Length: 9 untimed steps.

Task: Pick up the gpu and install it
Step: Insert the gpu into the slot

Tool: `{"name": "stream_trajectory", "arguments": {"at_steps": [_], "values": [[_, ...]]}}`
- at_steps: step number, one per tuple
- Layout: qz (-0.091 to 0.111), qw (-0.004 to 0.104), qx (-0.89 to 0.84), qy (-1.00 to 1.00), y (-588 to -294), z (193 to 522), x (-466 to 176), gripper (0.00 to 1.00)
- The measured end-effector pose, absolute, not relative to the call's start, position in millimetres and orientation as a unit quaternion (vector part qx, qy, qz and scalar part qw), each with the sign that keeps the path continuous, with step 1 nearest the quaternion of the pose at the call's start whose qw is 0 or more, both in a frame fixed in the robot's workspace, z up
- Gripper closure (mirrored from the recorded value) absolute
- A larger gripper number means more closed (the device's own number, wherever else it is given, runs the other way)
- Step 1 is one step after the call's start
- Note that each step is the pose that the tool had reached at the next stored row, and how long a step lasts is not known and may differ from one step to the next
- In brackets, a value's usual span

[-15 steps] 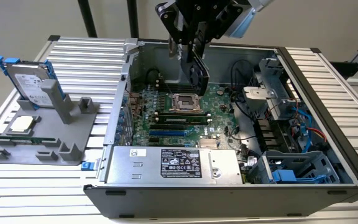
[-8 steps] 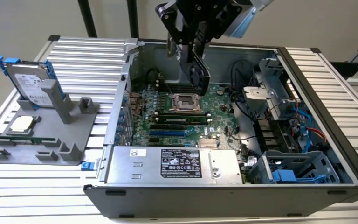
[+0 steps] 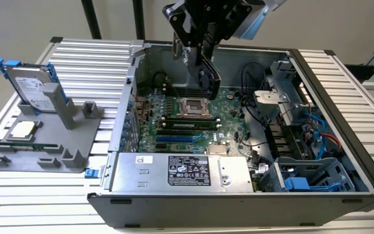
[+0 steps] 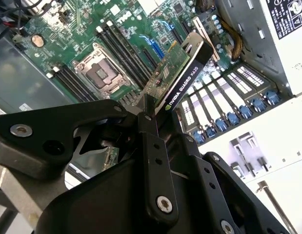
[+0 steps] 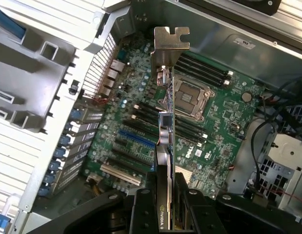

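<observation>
My gripper (image 3: 201, 51) is shut on the gpu (image 3: 208, 75) and holds it on edge in the air above the open computer case (image 3: 343, 117), above the green motherboard (image 3: 194, 122) near the processor socket (image 3: 192, 106). In the first wrist view the gpu (image 5: 165, 141) runs edge-on away from the gripper (image 5: 166, 204), its silver bracket (image 5: 171, 41) at the far end, over the memory and expansion slots (image 5: 136, 139). In the second wrist view the gpu (image 4: 182, 78) shows its green board and black shroud edge, clamped between the fingers (image 4: 151, 126).
A grey power supply (image 3: 180, 170) lies at the case's near side, and drive cages with cables (image 3: 304, 126) fill the exterior view's right. Outside the case, on the exterior view's left, a grey fixture (image 3: 50, 146) holds a silver hard drive (image 3: 32, 87).
</observation>
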<state>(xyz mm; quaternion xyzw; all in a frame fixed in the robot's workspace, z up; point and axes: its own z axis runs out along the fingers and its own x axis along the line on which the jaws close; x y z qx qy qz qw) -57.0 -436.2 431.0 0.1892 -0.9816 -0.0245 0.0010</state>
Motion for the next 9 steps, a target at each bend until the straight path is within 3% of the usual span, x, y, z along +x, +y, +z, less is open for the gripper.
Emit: {"name": "stream_trajectory", "arguments": {"at_steps": [9], "values": [[-0.024, 0.001, 0.205, -0.979, -436.2, 431.0, -57.0, 1.0]]}}
